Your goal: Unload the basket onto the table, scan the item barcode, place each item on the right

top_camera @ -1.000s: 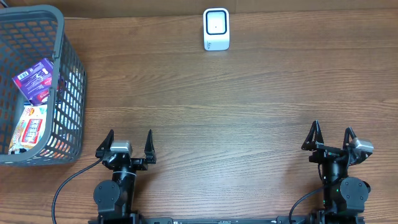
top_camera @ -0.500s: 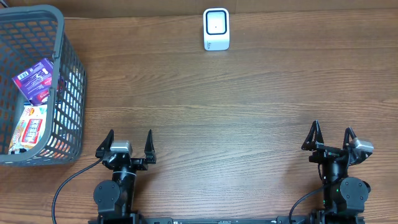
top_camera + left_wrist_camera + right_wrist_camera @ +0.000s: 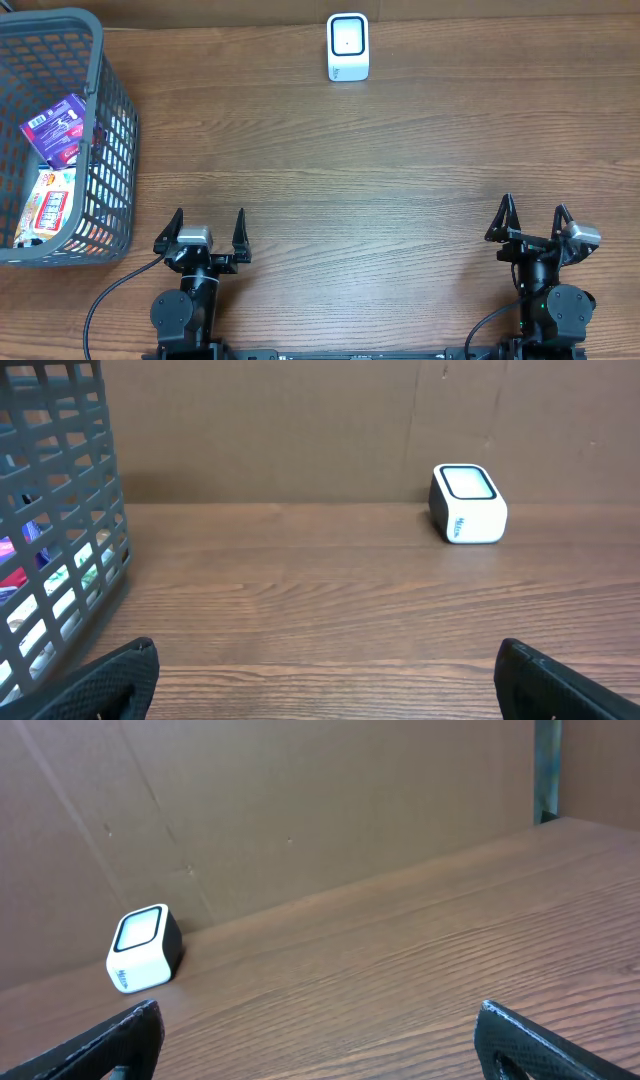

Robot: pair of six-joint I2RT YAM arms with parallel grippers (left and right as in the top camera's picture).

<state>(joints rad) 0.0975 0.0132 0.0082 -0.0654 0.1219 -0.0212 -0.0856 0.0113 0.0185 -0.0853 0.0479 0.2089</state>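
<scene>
Overhead: the left gripper [image 3: 209,216] and right gripper [image 3: 534,205] sit spread wide, empty, at the tabletop's [image 3: 350,180] near edge. A purple packet [image 3: 58,128] lies in the grey basket [image 3: 118,110], and the white scanner [image 3: 348,46] stands far centre.
Left wrist: basket left, scanner right.
Right wrist: scanner left.

A brown wood-grain table [image 3: 400,170] fills the scene, its grain running side to side. Along its far edge stands a plain brown board wall [image 3: 250,430] with faint creases. The light is soft and even.
</scene>
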